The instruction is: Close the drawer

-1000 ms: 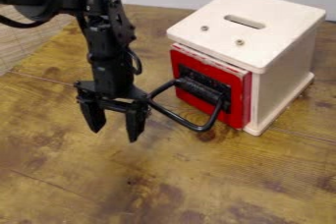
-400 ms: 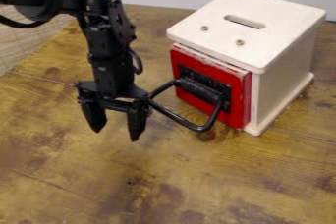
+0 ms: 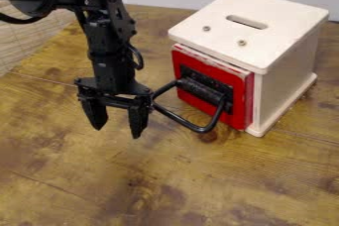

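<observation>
The red-fronted drawer (image 3: pixel 209 89) sits in a small cream-white box (image 3: pixel 272 56) at the right of the wooden table. Its dark recessed panel faces left, and its large black loop handle (image 3: pixel 188 114) sticks out toward the left front. The drawer front looks nearly flush with the box. My black gripper (image 3: pixel 115 121) hangs just left of the handle, pointing down at the table. Its two fingers are spread apart and hold nothing. The right fingertip (image 3: pixel 137 129) is close to the handle's left end.
The box has a slotted top (image 3: pixel 247 21). The wooden tabletop (image 3: pixel 172 185) spreads in front and to the left. A pale woven surface (image 3: pixel 30 40) lies at the far left edge. My black arm (image 3: pixel 103 32) comes down from the upper left.
The gripper has drifted very slightly up. The drawer and handle have not moved.
</observation>
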Controlling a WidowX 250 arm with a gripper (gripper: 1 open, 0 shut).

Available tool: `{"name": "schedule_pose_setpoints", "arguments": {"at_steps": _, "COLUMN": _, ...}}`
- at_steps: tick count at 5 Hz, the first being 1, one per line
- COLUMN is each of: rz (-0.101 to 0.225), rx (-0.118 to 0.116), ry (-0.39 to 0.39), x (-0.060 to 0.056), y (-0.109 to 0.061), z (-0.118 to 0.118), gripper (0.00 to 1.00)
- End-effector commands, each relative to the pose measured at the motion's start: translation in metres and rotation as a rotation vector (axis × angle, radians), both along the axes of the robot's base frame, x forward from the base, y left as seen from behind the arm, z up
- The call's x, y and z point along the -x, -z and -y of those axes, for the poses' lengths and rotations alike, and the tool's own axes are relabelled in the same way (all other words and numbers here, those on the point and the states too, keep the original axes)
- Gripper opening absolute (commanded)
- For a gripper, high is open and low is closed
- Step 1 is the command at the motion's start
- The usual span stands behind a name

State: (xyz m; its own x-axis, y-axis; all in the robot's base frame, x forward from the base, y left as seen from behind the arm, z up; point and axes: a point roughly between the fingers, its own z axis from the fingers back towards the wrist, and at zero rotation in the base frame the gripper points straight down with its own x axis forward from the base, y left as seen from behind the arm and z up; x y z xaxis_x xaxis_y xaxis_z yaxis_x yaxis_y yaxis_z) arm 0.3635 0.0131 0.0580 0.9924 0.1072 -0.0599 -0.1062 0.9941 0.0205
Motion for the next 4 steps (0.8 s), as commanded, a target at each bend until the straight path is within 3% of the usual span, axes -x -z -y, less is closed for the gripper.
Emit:
{"name": "schedule_pose_setpoints", "arguments": {"at_steps": 1, "rz": 0.123, "rx": -0.002, "ry": -0.005, "x": -0.0118, "y": -0.0406, "z": -0.0008, "gripper": 1.0}}
{"name": "schedule_pose_setpoints", "arguments": {"at_steps": 4, "rz": 0.143, "rx": 0.015, "ry": -0.006, "x": -0.0156, "y": -0.0475, "z": 0.0034, "gripper": 1.0}}
